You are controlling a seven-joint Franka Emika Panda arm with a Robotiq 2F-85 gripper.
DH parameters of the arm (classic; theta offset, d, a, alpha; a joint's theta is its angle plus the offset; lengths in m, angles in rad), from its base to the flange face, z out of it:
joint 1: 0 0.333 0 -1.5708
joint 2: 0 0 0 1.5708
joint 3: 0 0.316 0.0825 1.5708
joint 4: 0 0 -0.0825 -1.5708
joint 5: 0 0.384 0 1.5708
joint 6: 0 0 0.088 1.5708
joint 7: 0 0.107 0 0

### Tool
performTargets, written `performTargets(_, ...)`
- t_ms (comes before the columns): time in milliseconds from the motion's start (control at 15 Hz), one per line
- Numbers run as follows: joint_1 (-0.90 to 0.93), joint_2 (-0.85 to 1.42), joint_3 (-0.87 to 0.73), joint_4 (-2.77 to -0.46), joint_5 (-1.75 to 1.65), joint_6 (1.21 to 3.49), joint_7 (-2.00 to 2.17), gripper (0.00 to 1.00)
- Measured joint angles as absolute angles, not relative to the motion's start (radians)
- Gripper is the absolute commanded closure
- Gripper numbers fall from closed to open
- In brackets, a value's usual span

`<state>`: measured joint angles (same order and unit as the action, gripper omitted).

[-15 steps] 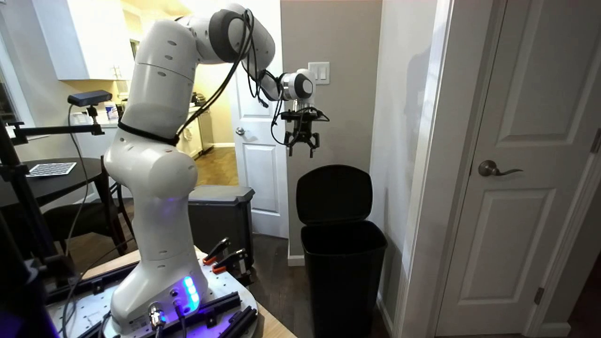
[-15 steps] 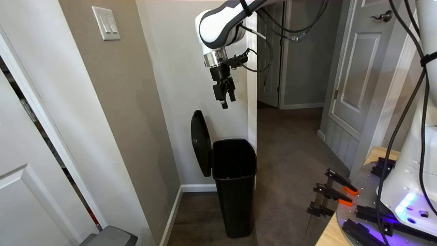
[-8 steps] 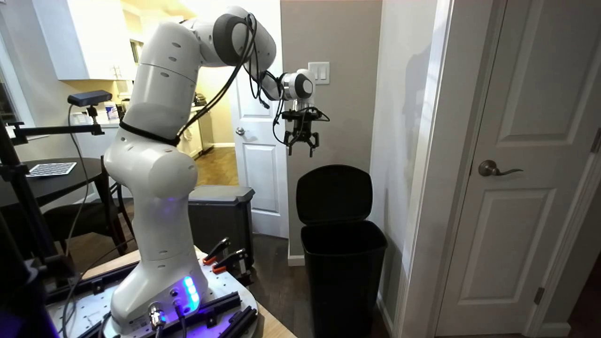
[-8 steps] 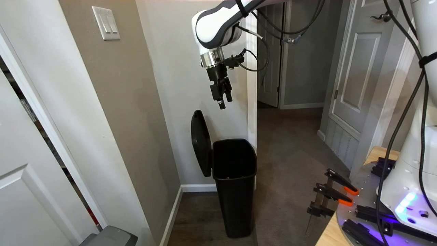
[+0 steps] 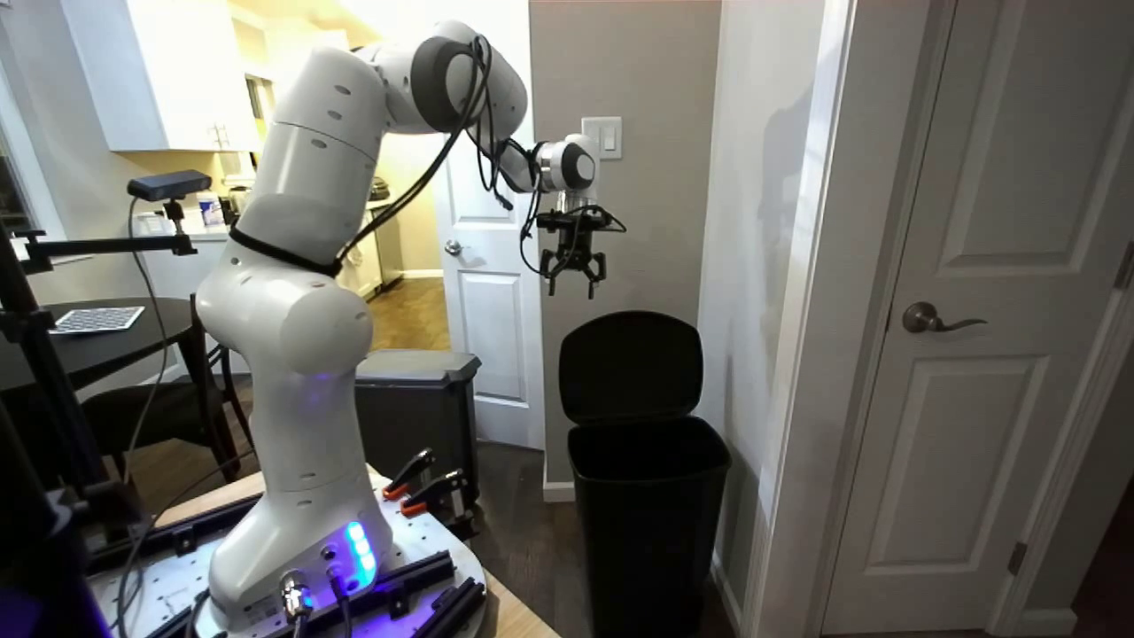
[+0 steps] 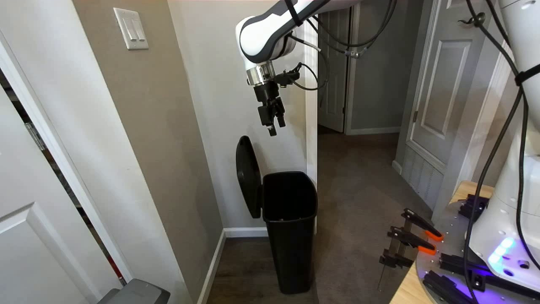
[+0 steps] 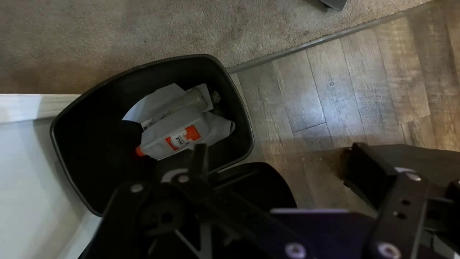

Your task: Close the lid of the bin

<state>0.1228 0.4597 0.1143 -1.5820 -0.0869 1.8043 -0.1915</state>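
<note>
Two mishaps are looming, as I am judging it, one of them starting with a push on the wrong face. The gripper (image 5: 571,291) is hanging above the raised lid (image 5: 631,368), and in an exterior view its fingertips (image 6: 272,131) are showing on the side toward the mouth of the bin (image 6: 291,253), so a straight drop could be driving the lid back toward the tan wall (image 6: 164,126) instead of forward. How far behind the top edge it would be needing to reach, I am not seeing clearly. A hard shove could also be tipping or sliding the bin, since mostly a milk jug (image 7: 172,133) and papery rubbish (image 7: 158,99) are showing inside, and those are looking light.

In both exterior views the lid is standing open, leaning away from the mouth, and is sitting lower than the fingertips, apart from them. The wrist view is showing part of it between the two fingers, which are standing well apart and gripping nothing
</note>
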Motion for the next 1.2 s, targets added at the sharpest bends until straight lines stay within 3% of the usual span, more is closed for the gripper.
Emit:
performTargets(667,0.139,0.842,0.103,-1.054,-0.108,1.654,-0.212,0.0)
performTargets(1200,0.194,1.061,0.072,-0.71,-0.181,1.667,-0.307,0.0)
